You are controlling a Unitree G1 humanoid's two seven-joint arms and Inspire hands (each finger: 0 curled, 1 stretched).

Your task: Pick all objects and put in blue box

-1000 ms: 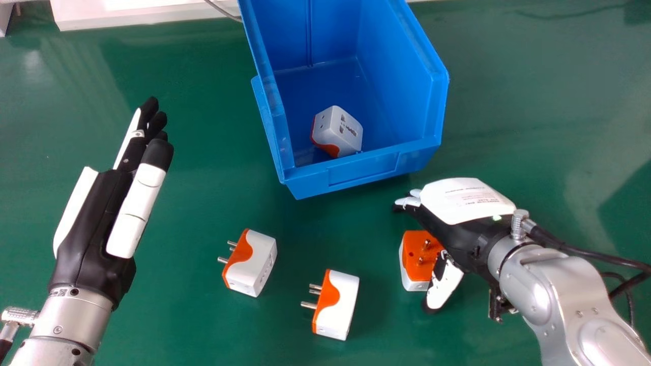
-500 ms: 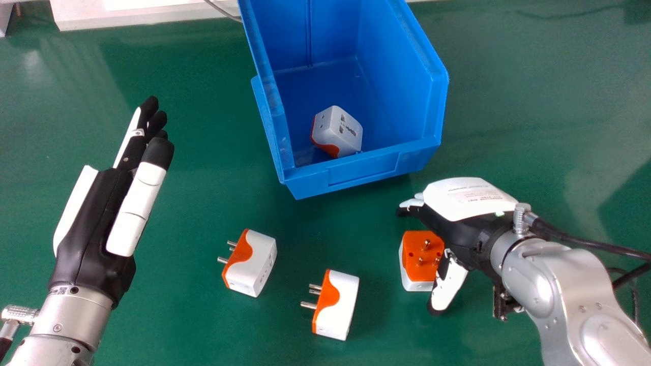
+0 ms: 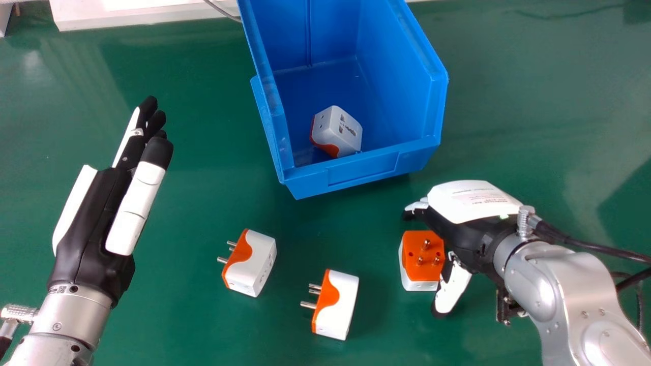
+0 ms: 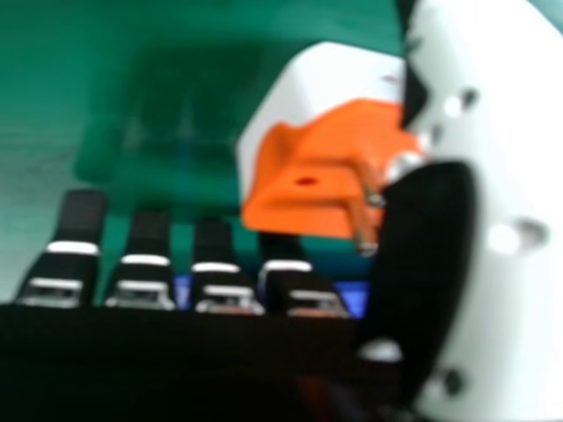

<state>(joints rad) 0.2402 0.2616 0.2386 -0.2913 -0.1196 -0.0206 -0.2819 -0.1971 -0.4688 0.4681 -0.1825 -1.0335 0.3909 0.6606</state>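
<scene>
- R hand (image 3: 470,203) spread, I see, thumb & fingers apart
- boxy orange-&-white plastic adapter (image 3: 423,262) btwn them, pins up
- deep blue plastic box (image 3: 363,170) beyond & left of it
- L hand (image 3: 91,234) open, well left

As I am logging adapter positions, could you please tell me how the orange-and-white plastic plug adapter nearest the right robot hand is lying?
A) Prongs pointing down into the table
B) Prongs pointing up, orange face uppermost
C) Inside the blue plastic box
B: the orange-and-white plastic plug adapter beside the right robot hand shows its orange face and metal prongs uppermost.
</scene>
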